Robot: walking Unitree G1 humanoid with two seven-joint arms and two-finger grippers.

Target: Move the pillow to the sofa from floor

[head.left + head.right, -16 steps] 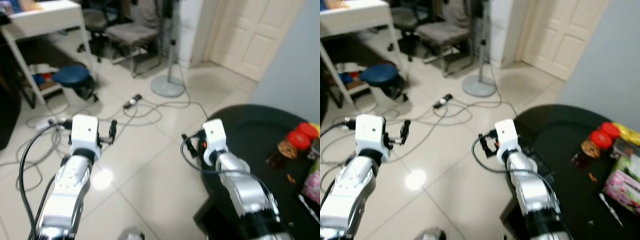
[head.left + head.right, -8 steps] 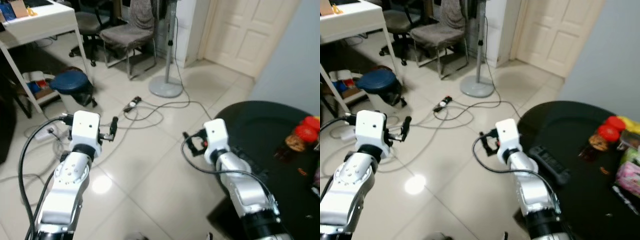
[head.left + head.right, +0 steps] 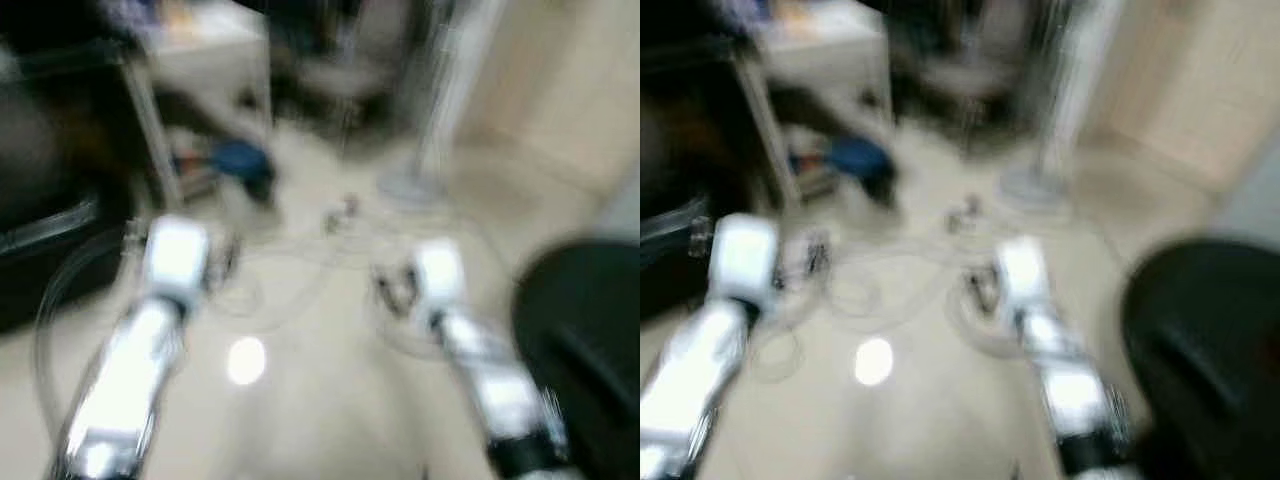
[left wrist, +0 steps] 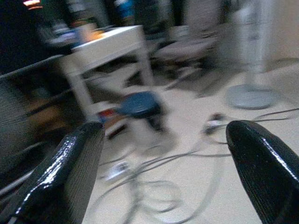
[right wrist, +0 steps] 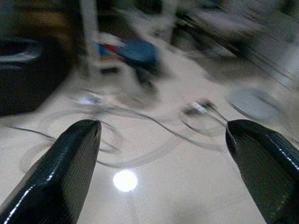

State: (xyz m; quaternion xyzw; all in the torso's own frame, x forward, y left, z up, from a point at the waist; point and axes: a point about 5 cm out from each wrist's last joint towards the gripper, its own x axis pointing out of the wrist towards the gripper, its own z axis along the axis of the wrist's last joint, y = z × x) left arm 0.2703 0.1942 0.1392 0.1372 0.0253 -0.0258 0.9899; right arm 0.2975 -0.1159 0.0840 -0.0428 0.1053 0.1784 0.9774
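— Where's the pillow?
— I can't spot it; the head views are blurred. Both the left gripper [image 4: 163, 154] and right gripper [image 5: 163, 154] are spread wide, carrying nothing. I judge I'm searching; next, find it on the floor [image 5: 154, 196].

Both eye views are heavily smeared by motion blur, with edges of everything soft. A round glare spot [image 3: 246, 360] shines on the pale floor [image 3: 330, 400] at lower centre. The upper left is dark. The wrist views are less blurred; their near fingers [image 4: 74, 168] carry glossy highlights.
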